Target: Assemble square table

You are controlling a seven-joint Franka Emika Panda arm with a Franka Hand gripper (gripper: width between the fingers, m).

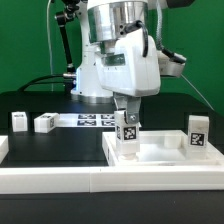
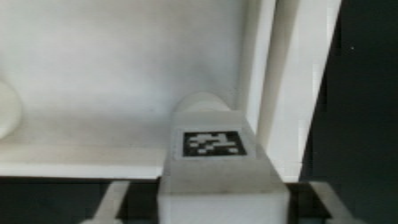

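Observation:
The square table's white tray-like top [image 1: 165, 152] lies at the exterior view's right, rim up. My gripper [image 1: 127, 114] hangs over its left part, shut on a white tagged leg [image 1: 128, 132] that stands upright with its lower end down inside the top. In the wrist view the leg [image 2: 215, 150] fills the space between my fingers [image 2: 121, 200], tag facing the camera, close to the top's raised rim [image 2: 267, 70]. A second leg [image 1: 197, 135] stands upright at the top's right side. Two more legs [image 1: 19, 121] [image 1: 45, 123] rest on the black table at the left.
The marker board [image 1: 97, 120] lies flat on the black table behind the top, in front of the arm's base. A long white rail [image 1: 90, 180] runs along the front edge. Black table surface [image 2: 365, 100] shows just beyond the top's rim.

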